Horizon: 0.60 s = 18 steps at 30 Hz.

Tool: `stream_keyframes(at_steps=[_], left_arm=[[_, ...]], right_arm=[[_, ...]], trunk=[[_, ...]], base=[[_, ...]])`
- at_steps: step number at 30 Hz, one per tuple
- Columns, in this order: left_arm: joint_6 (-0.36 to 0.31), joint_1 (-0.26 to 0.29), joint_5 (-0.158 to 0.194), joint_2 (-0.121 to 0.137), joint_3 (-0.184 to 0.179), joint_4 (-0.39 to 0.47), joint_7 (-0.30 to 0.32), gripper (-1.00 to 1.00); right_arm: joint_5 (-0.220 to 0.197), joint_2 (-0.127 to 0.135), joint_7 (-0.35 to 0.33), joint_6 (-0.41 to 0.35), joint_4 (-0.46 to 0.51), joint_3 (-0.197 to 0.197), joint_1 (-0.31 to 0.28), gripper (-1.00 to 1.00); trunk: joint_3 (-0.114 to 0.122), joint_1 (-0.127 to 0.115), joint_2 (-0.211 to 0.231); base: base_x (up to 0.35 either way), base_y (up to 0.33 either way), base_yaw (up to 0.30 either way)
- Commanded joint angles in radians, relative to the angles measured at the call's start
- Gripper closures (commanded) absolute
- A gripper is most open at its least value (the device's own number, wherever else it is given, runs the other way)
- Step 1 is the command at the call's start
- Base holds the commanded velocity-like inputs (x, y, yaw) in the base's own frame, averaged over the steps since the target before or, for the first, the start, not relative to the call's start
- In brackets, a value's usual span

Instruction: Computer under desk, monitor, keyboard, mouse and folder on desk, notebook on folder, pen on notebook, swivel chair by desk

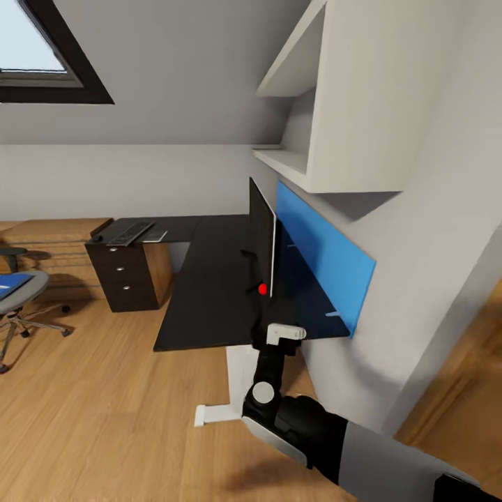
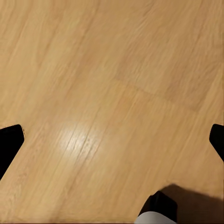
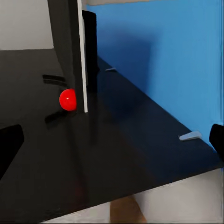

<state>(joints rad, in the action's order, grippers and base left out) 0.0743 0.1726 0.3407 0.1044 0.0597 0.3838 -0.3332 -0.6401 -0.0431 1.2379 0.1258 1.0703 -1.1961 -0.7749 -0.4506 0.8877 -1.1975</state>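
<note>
- Two arms: the right gripper (image 1: 286, 333) hovers at the near edge of the black worktop (image 1: 209, 293), fingers (image 3: 10, 144) spread wide, holding nothing.
- Left fingers (image 2: 9, 140) also gape wide over bare wooden floor (image 2: 112, 84).
- Monitor (image 1: 262, 237) stands edge-on on the worktop, just before the blue back panel (image 1: 321, 258).
- Keyboard (image 1: 130, 233) lies on the far wing above the drawers.
- Swivel chair (image 1: 17, 300) stands well apart, blue folder (image 1: 10, 284) on its seat.

Black desk (image 1: 209, 279), blue back panel (image 1: 321, 258), black monitor (image 1: 261, 237).
</note>
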Motion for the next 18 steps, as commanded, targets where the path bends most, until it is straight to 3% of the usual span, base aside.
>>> stream_keyframes(at_steps=[1, 8, 9, 13, 17, 18], left_arm=[[0.004, 0.001, 0.011, 0.000, -0.001, 0.000, 0.000, -1.00], [-0.001, 0.001, 0.011, 0.001, -0.002, 0.000, 0.041, -1.00], [-0.002, 0.001, 0.011, 0.001, -0.001, 0.000, 0.044, -1.00], [-0.003, 0.001, 0.011, 0.001, -0.001, 0.000, 0.045, -1.00], [0.002, 0.001, 0.010, 0.000, -0.001, 0.000, 0.045, -1.00], [0.003, 0.001, 0.009, 0.000, -0.001, 0.000, 0.045, -1.00]], right_arm=[[-0.006, 0.001, 0.004, 0.025, 0.000, -0.007, 0.009, -1.00], [-0.006, 0.006, -0.033, 0.069, -0.027, -0.040, 0.060, -1.00], [-0.006, 0.004, -0.042, 0.087, -0.121, -0.049, 0.068, -1.00], [-0.007, 0.003, -0.063, 0.145, -0.232, -0.051, 0.069, -1.00], [-0.011, -0.002, -0.171, 0.208, -0.373, -0.053, 0.071, -1.00], [-0.015, -0.007, -0.236, 0.235, -0.440, -0.053, 0.071, -1.00]], trunk=[[-0.001, -0.001, -0.001], [-0.001, -0.001, -0.001], [-0.001, -0.001, -0.001], [-0.001, -0.001, -0.001], [-0.001, -0.001, -0.001], [-0.001, -0.001, -0.001]], base=[[-0.335, 0.000, 0.000], [-0.336, 0.000, 0.000], [-0.336, 0.000, 0.000], [-0.336, 0.000, 0.000], [-0.245, 0.000, 0.000], [-0.112, 0.000, 0.000]])
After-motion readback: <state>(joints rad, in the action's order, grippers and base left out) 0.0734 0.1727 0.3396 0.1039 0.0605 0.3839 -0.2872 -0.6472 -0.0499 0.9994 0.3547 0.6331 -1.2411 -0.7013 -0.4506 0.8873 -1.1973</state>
